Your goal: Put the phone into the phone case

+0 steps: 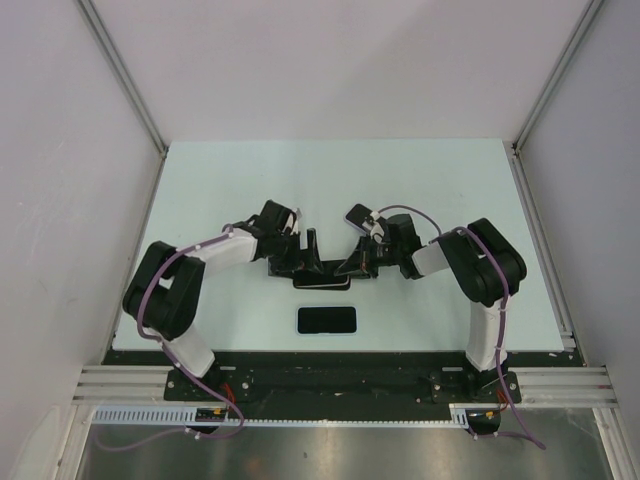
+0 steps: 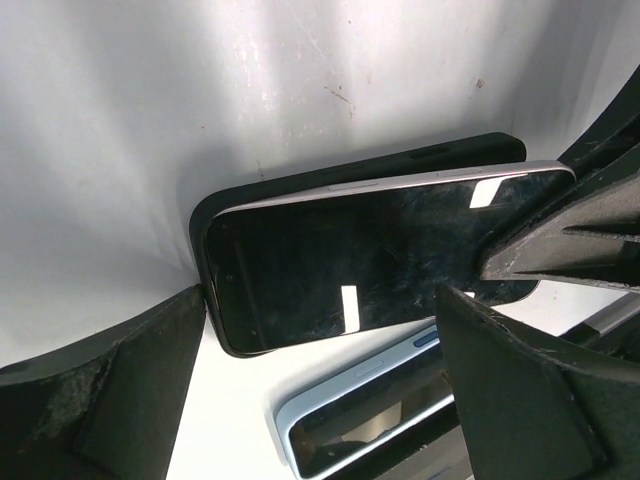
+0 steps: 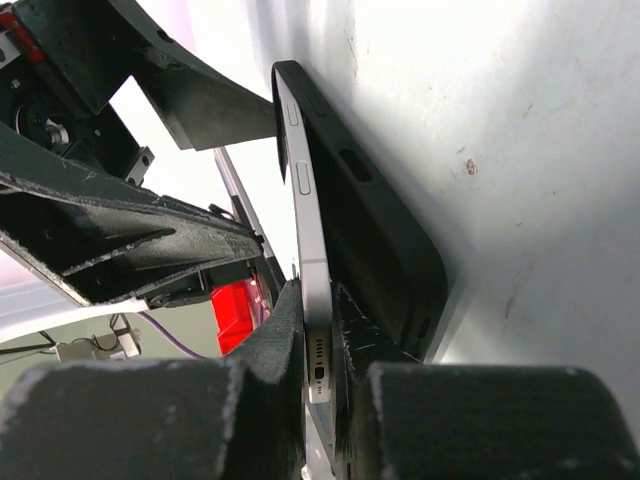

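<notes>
One phone (image 3: 312, 270) pinched by right fingers (image 3: 275, 350); left wrist view adds second phone (image 2: 365, 405).

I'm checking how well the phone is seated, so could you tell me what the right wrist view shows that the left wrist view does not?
Only the right wrist view: the phone edge-on, its bottom port, and the gap between that end and the black case. Only the left wrist view: the phone's dark screen and a second, pale-rimmed phone lying beside it. Both: the phone, the case, and the right gripper shut on the phone's end.
</notes>
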